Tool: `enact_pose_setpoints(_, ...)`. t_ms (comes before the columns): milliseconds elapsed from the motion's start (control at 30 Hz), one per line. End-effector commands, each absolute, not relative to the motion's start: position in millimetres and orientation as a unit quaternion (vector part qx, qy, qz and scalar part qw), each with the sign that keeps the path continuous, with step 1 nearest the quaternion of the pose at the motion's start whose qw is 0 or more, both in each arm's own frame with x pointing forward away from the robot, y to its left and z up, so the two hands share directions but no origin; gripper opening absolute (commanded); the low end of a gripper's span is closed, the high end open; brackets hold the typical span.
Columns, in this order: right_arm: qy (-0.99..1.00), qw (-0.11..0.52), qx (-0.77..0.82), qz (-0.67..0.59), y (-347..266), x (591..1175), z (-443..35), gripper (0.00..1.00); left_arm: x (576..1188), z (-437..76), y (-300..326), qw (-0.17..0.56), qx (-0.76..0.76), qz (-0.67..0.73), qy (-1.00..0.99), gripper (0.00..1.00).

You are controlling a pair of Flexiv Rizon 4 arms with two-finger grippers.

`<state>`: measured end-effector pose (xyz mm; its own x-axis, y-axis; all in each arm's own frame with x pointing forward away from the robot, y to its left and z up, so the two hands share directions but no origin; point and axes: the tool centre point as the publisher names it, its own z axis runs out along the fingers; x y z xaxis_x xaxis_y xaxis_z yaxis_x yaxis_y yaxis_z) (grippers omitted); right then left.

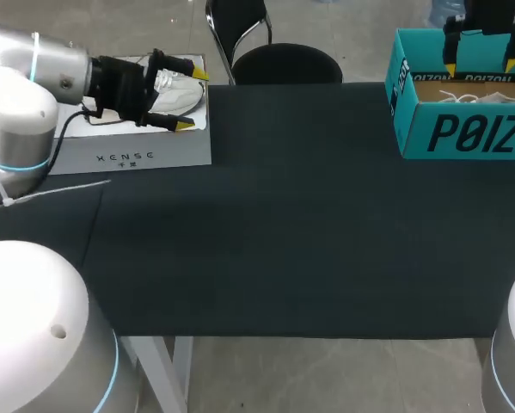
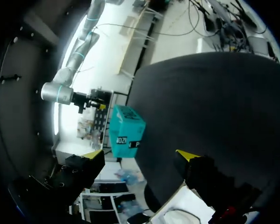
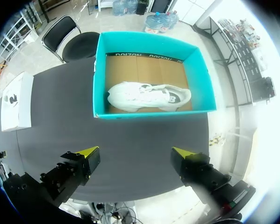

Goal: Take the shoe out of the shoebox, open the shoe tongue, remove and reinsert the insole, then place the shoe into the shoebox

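The teal shoebox (image 1: 463, 133) stands open at the table's far right corner. Inside it a white shoe (image 3: 149, 95) lies on its side on the brown cardboard floor; from the head view only a sliver of the shoe (image 1: 491, 96) shows. My right gripper (image 1: 481, 67) hangs high above the box, open and empty, and its wrist view looks straight down into the shoebox (image 3: 151, 114) ahead of the right gripper (image 3: 135, 152). My left gripper (image 1: 193, 100) is at the far left, open and empty, above a white box. Across the table from the left gripper (image 2: 140, 154) sits the shoebox (image 2: 125, 133).
A flat white box (image 1: 137, 155) lies at the table's far left corner with a pale object (image 1: 178, 93) on it, partly hidden by my left gripper. The dark tabletop (image 1: 283, 224) spreads between the two boxes. A black chair (image 1: 283, 62) stands behind the table's far edge.
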<state>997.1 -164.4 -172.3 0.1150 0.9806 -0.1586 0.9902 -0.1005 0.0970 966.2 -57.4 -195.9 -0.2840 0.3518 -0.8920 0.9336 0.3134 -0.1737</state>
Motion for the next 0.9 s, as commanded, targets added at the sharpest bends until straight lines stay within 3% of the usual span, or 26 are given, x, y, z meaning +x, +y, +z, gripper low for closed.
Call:
enact_pose_setpoints(33,0.665,0.091,0.741,-0.025,-164.7,995.4,-172.3,1.00,959.3,-179.3,-27.7,0.352,0.412,-0.364,0.758,1.00)
enact_pose_setpoints(400,0.665,0.091,0.741,-0.025,-164.7,995.4,-172.3,1.00,970.3,-176.9,17.9,0.389,0.340,-0.285,0.807,1.00)
enact_pose_setpoints(900,0.665,0.091,0.741,-0.025,-164.7,995.4,-172.3,1.00,974.2,-174.3,7.9,0.385,0.311,-0.283,0.822,1.00)
